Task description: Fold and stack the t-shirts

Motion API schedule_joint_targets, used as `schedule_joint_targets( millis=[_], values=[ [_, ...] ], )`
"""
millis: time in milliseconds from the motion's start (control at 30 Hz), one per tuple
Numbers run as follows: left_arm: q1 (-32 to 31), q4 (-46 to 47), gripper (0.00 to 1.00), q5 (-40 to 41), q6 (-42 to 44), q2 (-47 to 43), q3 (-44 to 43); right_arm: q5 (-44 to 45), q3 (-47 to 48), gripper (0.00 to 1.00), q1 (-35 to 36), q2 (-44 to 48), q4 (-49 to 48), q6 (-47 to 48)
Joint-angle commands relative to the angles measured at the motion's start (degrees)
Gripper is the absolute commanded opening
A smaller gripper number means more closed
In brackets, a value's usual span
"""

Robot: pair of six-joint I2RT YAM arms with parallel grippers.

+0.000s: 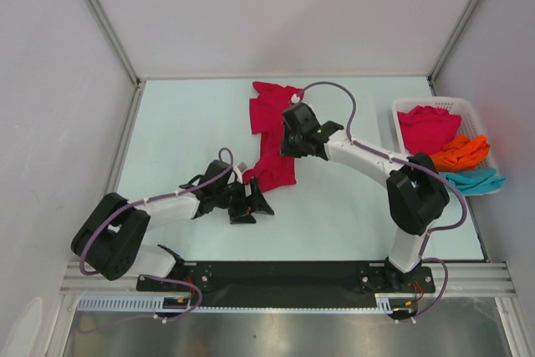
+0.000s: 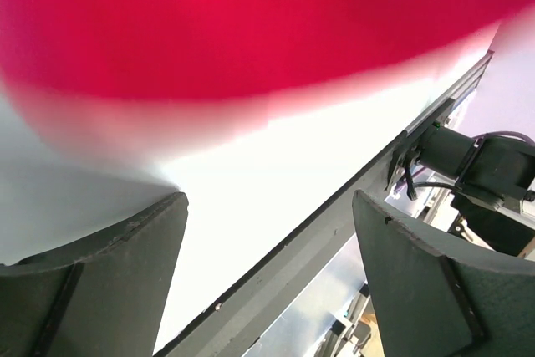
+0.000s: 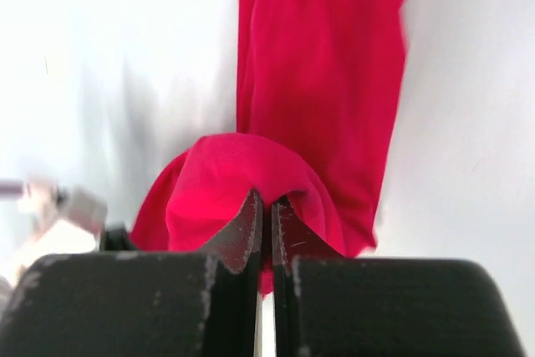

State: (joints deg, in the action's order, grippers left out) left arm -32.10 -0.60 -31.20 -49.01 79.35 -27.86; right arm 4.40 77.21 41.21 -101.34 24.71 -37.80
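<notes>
Right gripper: jaws closed tight, fingertips pinching a raised fold of the crimson t-shirt. Cloth humps over both fingertips in the wrist view. Beyond the tips the shirt runs straight away from the gripper as a long narrow band, flat on the white table. In the top view the gripper sits over the middle of the shirt. The wider, rumpled part lies on its far side and a narrower strip on its near side, trailing toward the other arm.

Left gripper: jaws spread wide, nothing between them. Both fingers hang low over bare table. The near end of the same crimson t-shirt lies just ahead of the fingertips, apart from them as far as the wrist view shows, though the cloth there is badly blurred. Off to this gripper's right are the table's front rail and the right arm's base.

Remaining shirts are well off to the right gripper's right, past its own forearm, in a white slatted basket at the table's right edge. A second crimson shirt is at the far end, an orange shirt in the middle, and a teal shirt nearest, hanging over the rim. All three are crumpled.

No legible writing on the cloth, basket or arms at this resolution.
</notes>
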Motion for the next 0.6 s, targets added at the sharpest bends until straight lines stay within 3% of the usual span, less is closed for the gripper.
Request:
schedule_joint_targets(
  millis=[0,367,500,533,567],
  values=[
    [-0.42,-3.79,0.88,4.74,1.90,-1.30,1.14,2.80,7.68,0.00,-2.97,-3.86,1.04,2.82],
    [-0.42,-6.43,0.88,6.15,2.78,-3.94,1.31,6.41,15.86,0.01,-5.70,-14.32,4.38,2.56],
    [-0.42,-6.87,0.88,6.33,2.87,-4.82,1.84,5.62,17.36,0.11,-6.14,-17.13,4.64,3.00],
    [-0.42,-6.87,0.88,6.41,2.87,-4.99,1.93,5.79,17.53,0.20,-6.14,-17.40,4.47,3.52],
    [-0.42,-6.96,0.88,6.42,2.87,-5.08,2.19,6.05,17.97,0.22,-6.14,-17.66,4.38,3.96]
  ],
)
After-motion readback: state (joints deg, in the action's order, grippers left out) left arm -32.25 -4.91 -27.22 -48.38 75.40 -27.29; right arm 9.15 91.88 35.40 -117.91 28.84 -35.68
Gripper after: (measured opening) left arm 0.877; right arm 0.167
